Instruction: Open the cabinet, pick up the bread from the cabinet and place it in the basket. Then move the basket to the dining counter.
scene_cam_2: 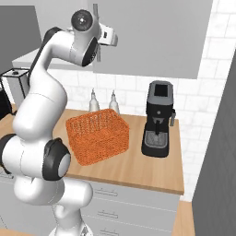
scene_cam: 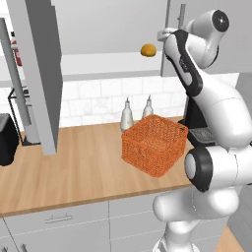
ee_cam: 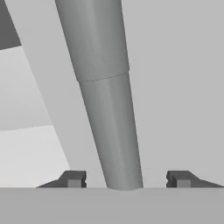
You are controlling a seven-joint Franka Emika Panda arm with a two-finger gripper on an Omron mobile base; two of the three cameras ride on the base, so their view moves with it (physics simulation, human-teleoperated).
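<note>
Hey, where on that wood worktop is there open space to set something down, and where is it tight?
Open: the worktop between the black appliance at the left edge and the basket. A narrower bare strip lies between basket and coffee machine. Tight: behind the basket, where two bottles stand against the tiles.

The left base view looks forward and down from behind the arm, which rises at its lower right. The right base view faces the same way from the other side, arm at lower left. Both share the worktop (scene_cam: 64,167) (backed by white tiles) and the basket (scene_cam: 154,143). The hand view sits very close to a cabinet handle (ee_cam: 107,113), looking along it.
</note>
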